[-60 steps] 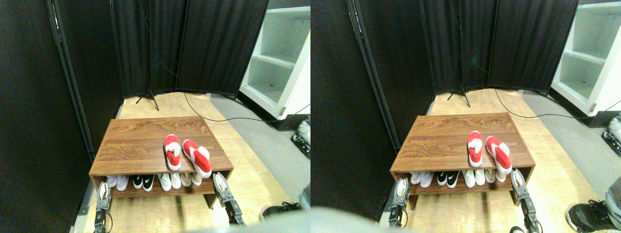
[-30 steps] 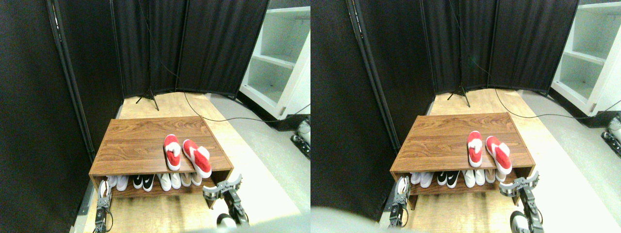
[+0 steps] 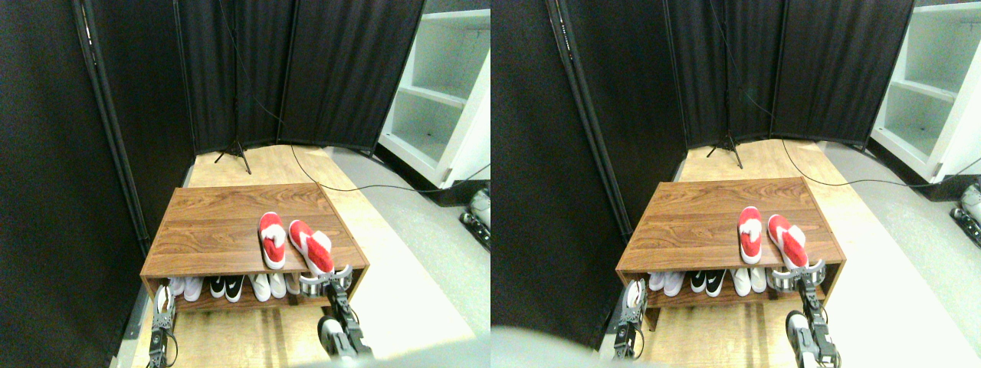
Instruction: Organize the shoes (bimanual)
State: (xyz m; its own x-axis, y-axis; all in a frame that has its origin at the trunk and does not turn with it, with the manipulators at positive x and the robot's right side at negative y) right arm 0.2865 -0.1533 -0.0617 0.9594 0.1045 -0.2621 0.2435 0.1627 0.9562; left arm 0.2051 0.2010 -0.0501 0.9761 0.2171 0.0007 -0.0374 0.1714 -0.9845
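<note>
Two red shoes with white patches lie side by side on top of the wooden rack (image 3: 214, 230). The left shoe (image 3: 272, 239) lies straight, while the right shoe (image 3: 312, 247) is angled, its near end poking over the rack's front edge. My right gripper (image 3: 326, 280) is open, jaws spread sideways just under and in front of that overhanging end; I cannot tell whether it touches. Low by the rack's front left corner is my left gripper (image 3: 163, 303), far from both shoes.
A row of white and black-and-white shoes (image 3: 237, 287) fills the rack's lower shelf. Black curtain panels (image 3: 253, 69) close the left and back. A white shelf unit (image 3: 441, 100) stands at the right, and a cable (image 3: 368, 188) runs across the floor behind the rack.
My right gripper turned from upright to sideways, opened wide, and moved left and up to the right shoe's near end. A person's black shoe at the bottom right has left the view.
</note>
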